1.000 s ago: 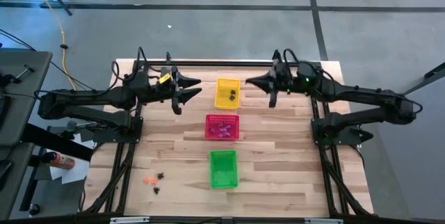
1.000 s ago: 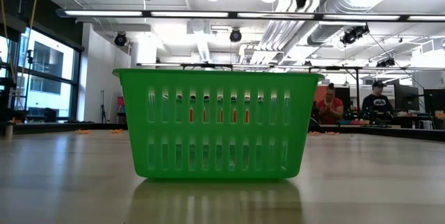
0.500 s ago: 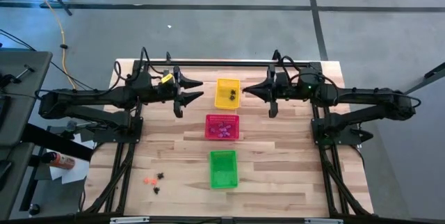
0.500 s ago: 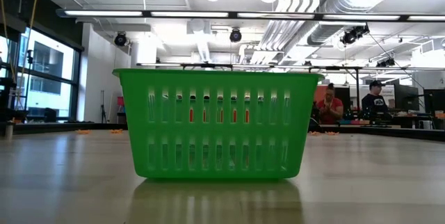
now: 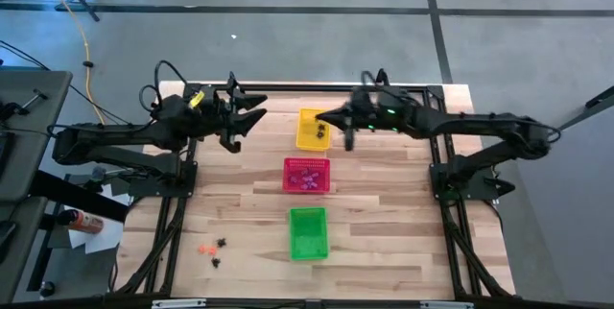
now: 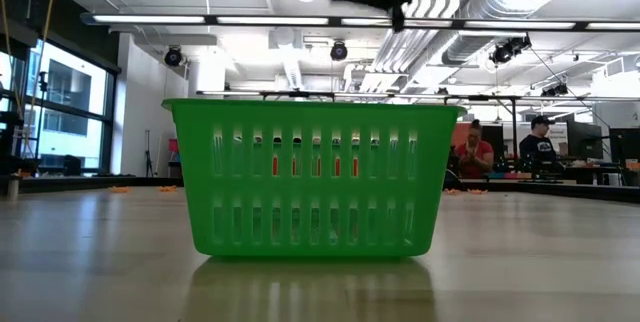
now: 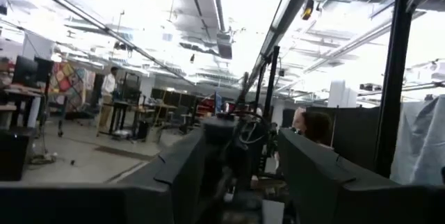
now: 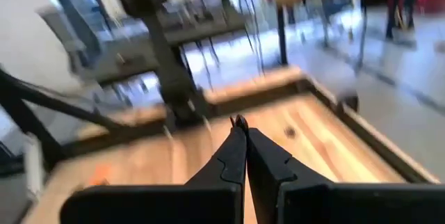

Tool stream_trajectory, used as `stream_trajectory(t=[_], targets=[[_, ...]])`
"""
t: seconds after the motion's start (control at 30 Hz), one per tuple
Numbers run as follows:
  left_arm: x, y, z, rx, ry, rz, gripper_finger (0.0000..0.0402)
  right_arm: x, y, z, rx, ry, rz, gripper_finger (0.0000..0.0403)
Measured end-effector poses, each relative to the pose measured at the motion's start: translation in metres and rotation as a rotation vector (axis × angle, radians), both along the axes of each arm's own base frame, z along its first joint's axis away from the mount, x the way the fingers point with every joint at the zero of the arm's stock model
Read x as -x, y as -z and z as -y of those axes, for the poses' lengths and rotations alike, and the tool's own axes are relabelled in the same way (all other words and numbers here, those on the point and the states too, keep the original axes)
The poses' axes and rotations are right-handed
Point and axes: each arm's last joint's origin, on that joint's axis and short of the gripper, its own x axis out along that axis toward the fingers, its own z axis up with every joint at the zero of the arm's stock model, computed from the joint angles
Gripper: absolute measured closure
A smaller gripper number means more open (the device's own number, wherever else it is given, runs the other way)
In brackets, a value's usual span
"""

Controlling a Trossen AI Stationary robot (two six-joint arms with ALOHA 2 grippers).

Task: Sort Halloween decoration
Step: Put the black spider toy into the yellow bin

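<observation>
High view, trinkets (image 5: 213, 249) far from right tool (image 5: 321, 117)

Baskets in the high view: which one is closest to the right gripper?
The yellow basket, farthest from the green one; the right gripper hangs at its edge.

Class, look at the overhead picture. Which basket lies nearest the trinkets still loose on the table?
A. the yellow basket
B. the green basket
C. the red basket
B: the loose trinkets lie on the wood well to the left of the green basket, a little farther from the red one.
</observation>
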Motion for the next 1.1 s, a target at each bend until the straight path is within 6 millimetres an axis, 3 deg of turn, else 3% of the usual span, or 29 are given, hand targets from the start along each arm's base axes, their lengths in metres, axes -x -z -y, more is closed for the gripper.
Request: stream_trajectory(t=[0.3,0.53,0.67,1.1], targets=[[0.001,-0.001,-0.001,0.016,-0.038,0.010,0.0229,-0.060,0.060,0.056,-0.121,0.165,-0.457,0.0402],[0.002,-0.001,-0.002,0.024,-0.057,0.015,0.0229,-0.083,0.111,0.090,-0.279,0.280,-0.604,0.0402],[0.002,-0.001,-0.002,0.024,-0.058,0.015,0.0229,-0.087,0.129,0.094,-0.359,0.321,-0.651,0.0402],[0.002,-0.001,-0.002,0.024,-0.060,0.015,0.0229,-0.089,0.143,0.091,-0.522,0.408,-0.665,0.0402]])
